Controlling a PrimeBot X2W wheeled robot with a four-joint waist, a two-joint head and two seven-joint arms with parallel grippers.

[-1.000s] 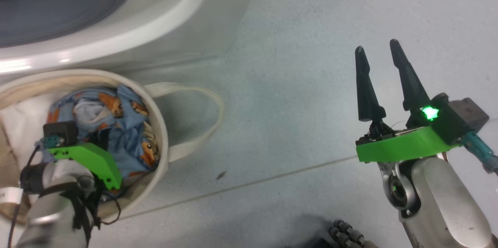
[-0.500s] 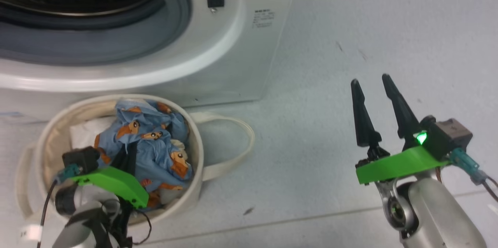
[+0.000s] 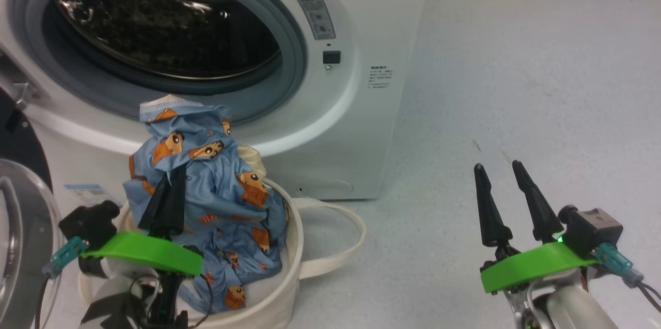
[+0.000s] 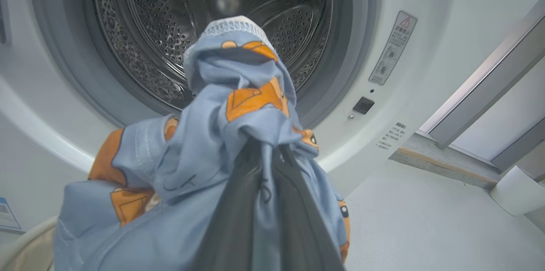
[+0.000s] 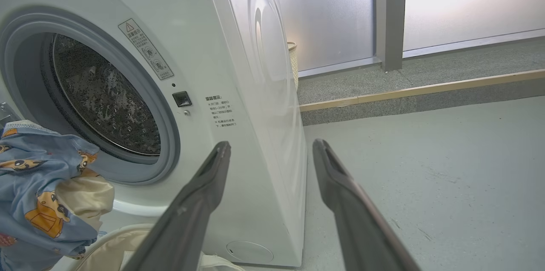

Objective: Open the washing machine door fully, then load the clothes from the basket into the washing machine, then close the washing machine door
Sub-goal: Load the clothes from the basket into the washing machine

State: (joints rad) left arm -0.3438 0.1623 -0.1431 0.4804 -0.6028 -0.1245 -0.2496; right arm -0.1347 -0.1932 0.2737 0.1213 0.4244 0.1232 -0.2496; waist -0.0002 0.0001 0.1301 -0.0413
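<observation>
Head view, please: what does the left gripper (image 3: 172, 173) hold?
It is clamped on the clothes (image 3: 222, 200); the blue bundle rises out of the basket (image 3: 290, 246), its lower part inside.
Where is the basket?
On the floor (image 3: 516, 60), just before the washing machine (image 3: 372, 19); the washing machine door (image 3: 20, 236) hangs open at left.
And the right gripper (image 3: 497, 165)?
Fingers spread, grasping nothing, above the floor.

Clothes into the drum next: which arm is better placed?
Left. The left gripper grips the clothes facing the open washing machine; the right gripper stands open, off to the side.
</observation>
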